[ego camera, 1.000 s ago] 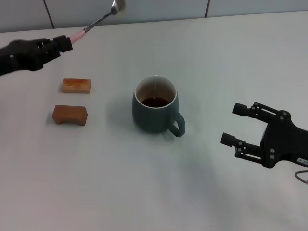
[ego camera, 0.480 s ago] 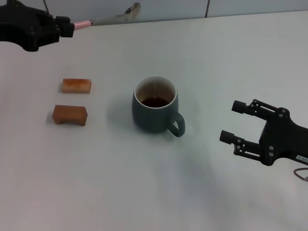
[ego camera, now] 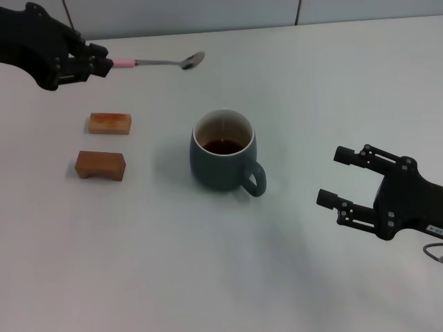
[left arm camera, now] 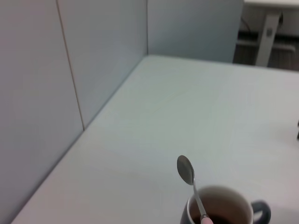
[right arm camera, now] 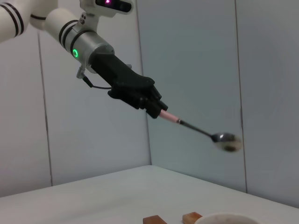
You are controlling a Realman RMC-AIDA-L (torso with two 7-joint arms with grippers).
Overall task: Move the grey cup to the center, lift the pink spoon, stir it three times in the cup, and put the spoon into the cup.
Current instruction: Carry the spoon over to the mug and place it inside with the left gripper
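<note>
Desk (ego camera: pixel 208 277): a pale, plain surface on which the cup and two blocks are carried; grey wall panels are seen along its far edge.
Left gripper (ego camera: pixel 104 66): held raised over the far left part of the desk; its jaws are pinched on the pink end of the spoon's handle. From the right wrist view the black gripper (right arm camera: pixel 156 108) is seen high above the desk, angled downward.
Right gripper (ego camera: pixel 339 180): held low over the near right part of the desk, well apart from the cup; its jaws are spread, with nothing between them, and are pointed toward the cup.
Grey cup (ego camera: pixel 223 160): stood upright near the middle of the desk, its loop handle turned toward the near right; dark brown liquid is seen inside the white interior. In the left wrist view the cup (left arm camera: pixel 219 210) is seen below the spoon.
Wooden blocks: two orange-brown pieces are laid on the desk left of the cup, the paler one (ego camera: pixel 110 124) farther back, the darker one (ego camera: pixel 101 165) nearer; they are set just apart from each other.
Pink spoon (ego camera: pixel 163 63): carried in the air, tilted, with its metal bowl pointed down to the right; it is held beyond the cup and to its left, clear of the rim.
</note>
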